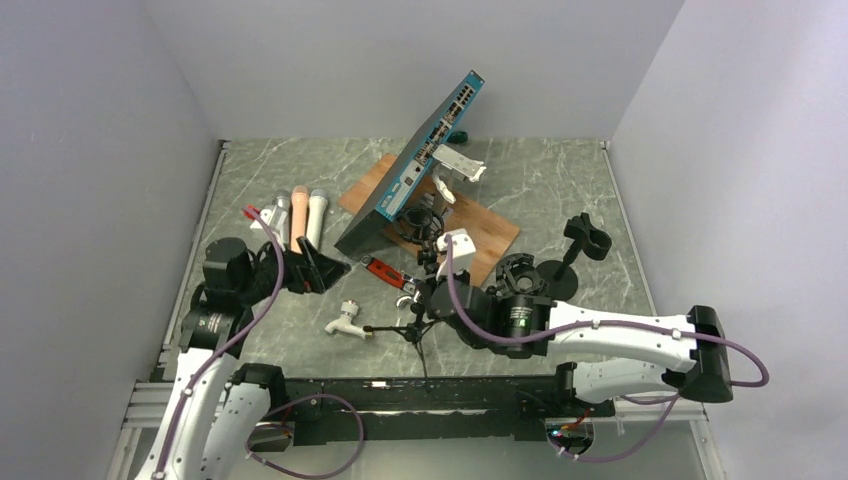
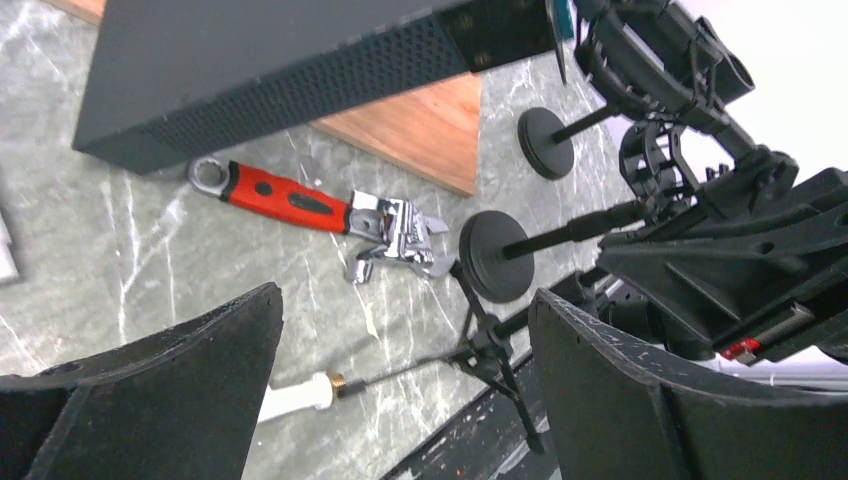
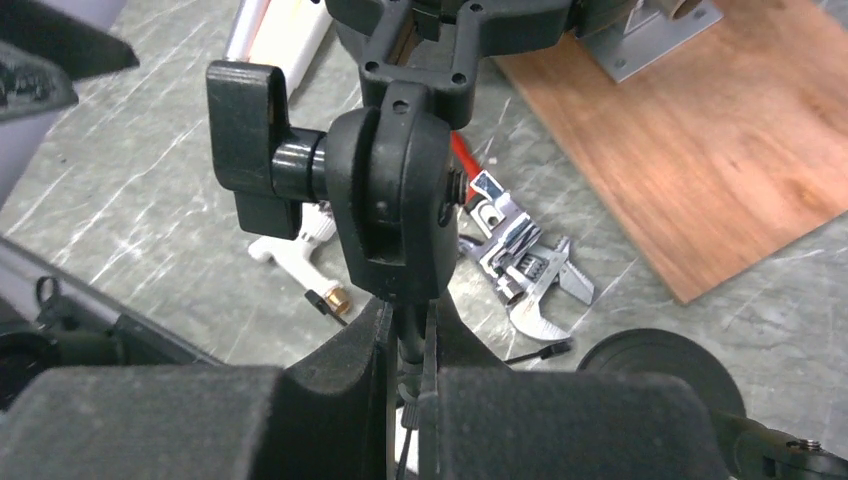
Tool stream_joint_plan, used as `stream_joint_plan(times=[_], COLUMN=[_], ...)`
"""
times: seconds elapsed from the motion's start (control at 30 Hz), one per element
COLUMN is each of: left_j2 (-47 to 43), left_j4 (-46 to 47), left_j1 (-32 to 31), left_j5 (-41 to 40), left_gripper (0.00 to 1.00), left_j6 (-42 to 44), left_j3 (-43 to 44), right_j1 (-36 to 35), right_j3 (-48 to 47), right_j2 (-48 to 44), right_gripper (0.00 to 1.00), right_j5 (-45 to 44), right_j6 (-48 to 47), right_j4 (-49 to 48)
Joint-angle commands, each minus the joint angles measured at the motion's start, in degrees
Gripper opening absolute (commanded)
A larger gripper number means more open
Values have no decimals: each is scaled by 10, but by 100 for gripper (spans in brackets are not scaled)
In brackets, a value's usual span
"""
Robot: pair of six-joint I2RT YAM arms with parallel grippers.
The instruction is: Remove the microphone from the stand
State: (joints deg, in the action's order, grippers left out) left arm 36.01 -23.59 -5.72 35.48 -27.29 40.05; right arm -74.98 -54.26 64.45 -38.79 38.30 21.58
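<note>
Around the stand (image 3: pixel 390 200), right claw (image 3: pixel 410 325) tight; left claw (image 2: pixel 405 300) spread wide.

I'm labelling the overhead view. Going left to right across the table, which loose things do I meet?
Row of microphones → white tap → red-handled wrench → black stand with a round base.

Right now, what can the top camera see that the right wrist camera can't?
Only the top view: the tall switch, leaning. Only the right wrist view: up close, the right gripper shut on the thin rod of the stand, just under a black knob. Both: the red wrench, the wooden board and the white tap.
</note>
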Motion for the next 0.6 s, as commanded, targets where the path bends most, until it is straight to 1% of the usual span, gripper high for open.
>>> stream_joint_plan(times=[0.0, 0.1, 0.2, 0.27, 0.37, 0.43, 0.5, 0.57], left_j2=[-51, -71, -88, -100, -113, -120, -122, -122], left_j4=[0, 1, 23, 47, 74, 92, 130, 177], left_j1=[-16, -25, -38, -55, -96, -126, -161, -207], left_j5=[-2, 10, 30, 38, 32, 18, 4, -14], left_gripper=[95, 94, 93, 92, 90, 89, 87, 85], left_j6=[-25, -39, -64, -85, -106, -118, -133, -150], left_j3=[-24, -47, -76, -99, -124, -137, -153, -170], right_j1=[-46, -68, -78, -78, -78, -77, -77, -77], right_j3=[16, 48, 103, 137, 167, 171, 179, 206], right_j2=[13, 32, 38, 34, 25, 30, 37, 41], right_gripper=[0, 0, 0, 0, 0, 0, 0, 0], right_j5=[-155, -180, -163, -150, -139, -139, -124, -104], right_j6=[-83, -140, -207, -228, -226, -217, -231, -249], right_j4=[-148, -234, -344, -396, -419, -412, -423, -463])
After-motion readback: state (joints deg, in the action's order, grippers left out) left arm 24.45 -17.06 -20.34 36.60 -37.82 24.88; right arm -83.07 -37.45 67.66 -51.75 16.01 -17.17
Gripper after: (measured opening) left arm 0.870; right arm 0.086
